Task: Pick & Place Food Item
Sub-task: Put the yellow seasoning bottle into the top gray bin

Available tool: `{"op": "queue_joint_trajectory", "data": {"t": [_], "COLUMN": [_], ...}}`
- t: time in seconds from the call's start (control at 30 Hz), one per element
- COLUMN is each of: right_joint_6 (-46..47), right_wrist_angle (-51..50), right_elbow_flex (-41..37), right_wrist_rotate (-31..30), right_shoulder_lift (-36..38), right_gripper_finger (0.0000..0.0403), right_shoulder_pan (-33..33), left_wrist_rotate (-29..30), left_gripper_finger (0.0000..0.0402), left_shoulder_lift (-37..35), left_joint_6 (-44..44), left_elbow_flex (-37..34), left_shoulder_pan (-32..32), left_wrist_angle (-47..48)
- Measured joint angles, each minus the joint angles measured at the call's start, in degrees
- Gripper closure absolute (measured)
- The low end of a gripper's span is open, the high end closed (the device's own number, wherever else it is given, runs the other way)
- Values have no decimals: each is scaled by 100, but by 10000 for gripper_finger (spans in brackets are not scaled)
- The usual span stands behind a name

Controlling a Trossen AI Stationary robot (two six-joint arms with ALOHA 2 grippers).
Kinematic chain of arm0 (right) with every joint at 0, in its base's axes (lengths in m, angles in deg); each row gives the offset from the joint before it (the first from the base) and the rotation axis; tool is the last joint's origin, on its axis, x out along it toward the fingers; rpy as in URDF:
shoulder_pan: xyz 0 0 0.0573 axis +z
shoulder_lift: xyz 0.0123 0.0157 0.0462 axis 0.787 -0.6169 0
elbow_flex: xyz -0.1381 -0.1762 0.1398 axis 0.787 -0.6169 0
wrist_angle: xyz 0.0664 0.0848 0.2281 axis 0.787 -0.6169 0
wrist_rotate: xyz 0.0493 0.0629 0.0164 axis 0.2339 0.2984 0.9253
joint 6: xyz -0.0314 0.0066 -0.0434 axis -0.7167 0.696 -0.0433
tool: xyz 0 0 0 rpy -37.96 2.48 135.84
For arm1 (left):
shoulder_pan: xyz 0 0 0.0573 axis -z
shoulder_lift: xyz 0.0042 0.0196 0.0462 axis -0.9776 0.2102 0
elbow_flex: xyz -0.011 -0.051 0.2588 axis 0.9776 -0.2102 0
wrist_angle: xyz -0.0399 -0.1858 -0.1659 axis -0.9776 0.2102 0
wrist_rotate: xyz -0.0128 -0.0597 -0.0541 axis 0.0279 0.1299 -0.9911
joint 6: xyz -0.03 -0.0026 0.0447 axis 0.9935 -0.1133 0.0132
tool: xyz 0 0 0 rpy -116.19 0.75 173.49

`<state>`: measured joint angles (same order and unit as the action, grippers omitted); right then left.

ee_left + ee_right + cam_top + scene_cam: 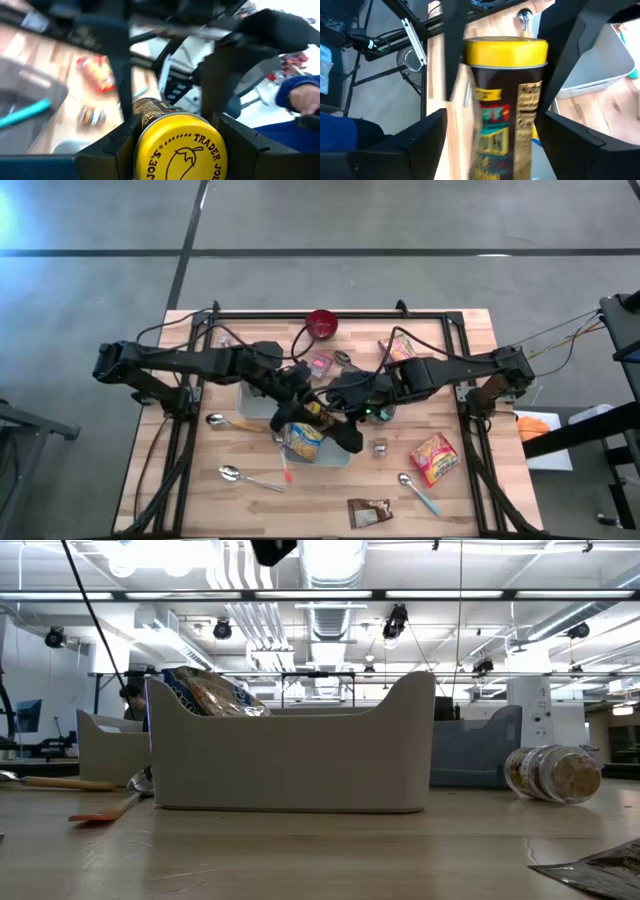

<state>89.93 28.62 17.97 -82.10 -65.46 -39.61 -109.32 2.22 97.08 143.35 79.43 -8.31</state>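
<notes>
Now, clamped by the left gripper (175,137): a round, brown-labelled jar (177,145) with a smooth yellow lid, up over the pale plastic bin (325,455). Spread wide either side of that jar, untouching: right gripper (495,130). Below, light plank table (455,500); several metal spoons, one red bowl (322,324).

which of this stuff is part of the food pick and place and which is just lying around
In the job:
- yellow-lidded jar, gripped by the left hand
- right hand, fingers apart either side of the jar
- bin with a bagged food item inside

Lying about:
- red bowl
- spoons
- red snack packet
- small jar on its side
</notes>
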Motion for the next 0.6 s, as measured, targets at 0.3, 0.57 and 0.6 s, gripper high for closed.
{"op": "queue_joint_trajectory", "data": {"t": [0.3,0.57,0.6], "right_joint_6": [15,-68,-46], "right_wrist_angle": [-716,-1572,-1731], "right_elbow_flex": [-2,-4,-4], "right_wrist_rotate": [0,-2,-37], "right_shoulder_lift": [0,0,0], "right_gripper_finger": [95,94,94], "right_shoulder_pan": [9,0,4], "left_wrist_rotate": [1271,2529,2592], "left_gripper_finger": [191,191,191], "left_shoulder_lift": [-6,-30,-31], "left_joint_6": [-18,-179,-186], "left_elbow_flex": [676,1175,1177], "left_shoulder_pan": [-53,-383,-451], "left_wrist_angle": [2329,4318,4519]}}
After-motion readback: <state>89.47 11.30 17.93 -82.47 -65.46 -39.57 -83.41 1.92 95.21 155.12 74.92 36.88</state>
